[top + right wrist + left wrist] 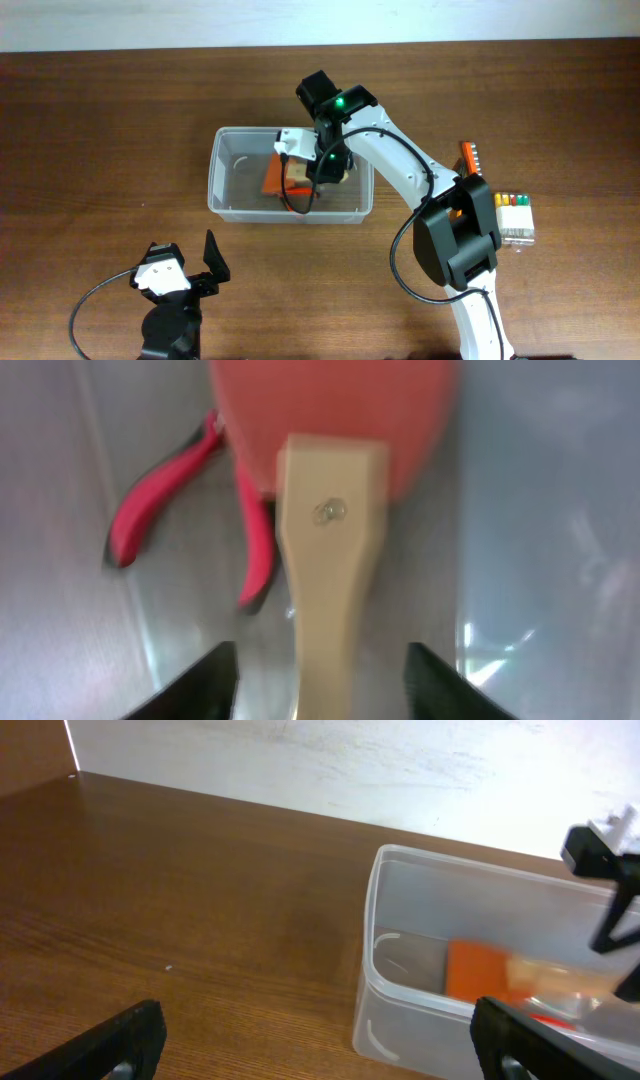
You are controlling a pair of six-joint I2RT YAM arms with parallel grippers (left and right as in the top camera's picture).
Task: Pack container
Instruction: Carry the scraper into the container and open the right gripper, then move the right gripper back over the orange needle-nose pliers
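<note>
The clear plastic container (216, 182) stands mid-table; it also shows in the left wrist view (400, 1000) and fills the right wrist view (545, 510). Inside it lie an orange-bladed scraper with a pale wooden handle (331, 520), seen from overhead too (272, 179), and red-handled pliers (158, 502). My right gripper (320, 168) reaches down into the container. In its wrist view the right gripper (320, 665) is open, its fingers on either side of the wooden handle with gaps on both sides. My left gripper (186, 260) is open and empty near the front left, short of the container (320, 1042).
A small clear case with coloured bits (515, 214) and an orange tool (470, 156) lie to the right of the container, beside the right arm's base. The table's back edge meets a white wall.
</note>
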